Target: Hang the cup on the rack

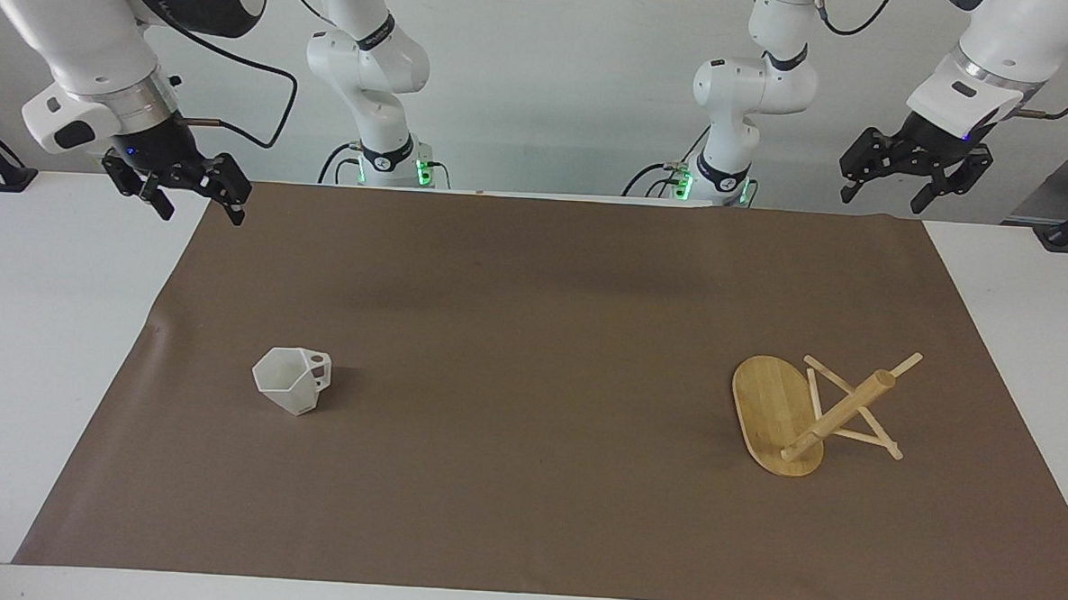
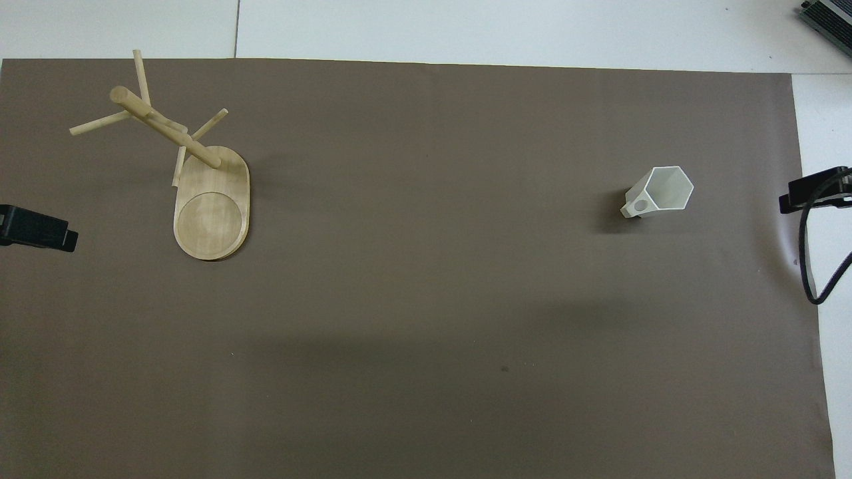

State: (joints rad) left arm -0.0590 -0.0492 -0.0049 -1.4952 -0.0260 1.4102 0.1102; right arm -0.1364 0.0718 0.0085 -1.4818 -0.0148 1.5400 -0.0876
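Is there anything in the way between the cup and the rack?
Nothing visible. Only bare brown mat lies between the cup, toward the right arm's end, and the rack, toward the left arm's end. Both grippers hang open and empty: right gripper over the mat's side edge, left gripper over the mat's edge.

My two arms are glossy white, built of rounded segments with black rings at the joints. Each wrist ends in a silvery metal band, then a black gripper of jointed links: my left gripper [image 1: 911,179] and my right gripper [image 1: 185,196]. A small blue light glows at each wrist. Black cables loop along my upper links. Green lights shine at both my bases.
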